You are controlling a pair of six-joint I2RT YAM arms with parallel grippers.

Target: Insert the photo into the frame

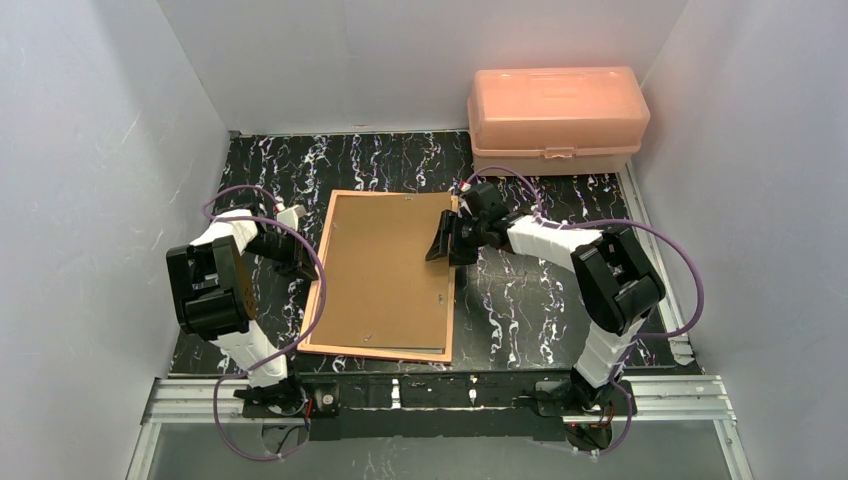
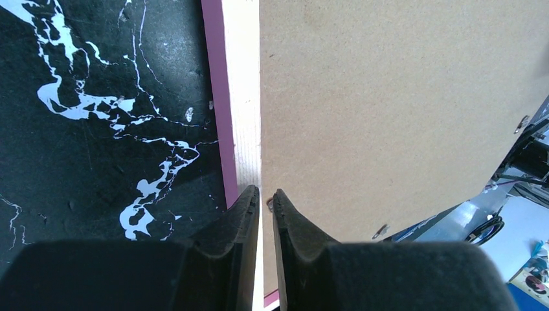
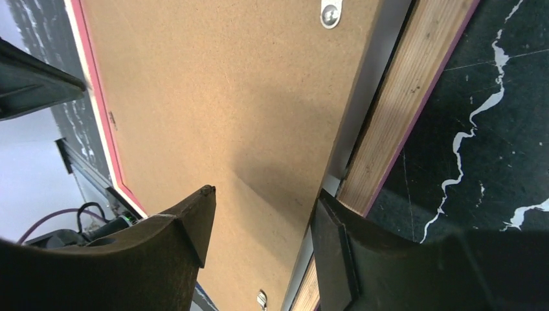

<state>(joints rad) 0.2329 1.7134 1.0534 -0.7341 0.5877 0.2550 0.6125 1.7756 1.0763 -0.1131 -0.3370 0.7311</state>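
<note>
Flat and back-up on the black, white-veined table (image 1: pixel 520 300): thin rectangular frame (image 2: pixel 241 97), pale wood grain edged in pink. On top, a matte brown fibreboard sheet (image 1: pixel 385 270) with small metal tabs. Left pincer (image 2: pixel 265 197) pressed almost together over the left seam; hard to say whether pinching anything. Right pincer (image 3: pixel 265 194) spread across the right edge. Pale strip (image 3: pixel 366 91) beside the board, perhaps the photo's back. Peach plastic box (image 1: pixel 555 105) at the rear.
</note>
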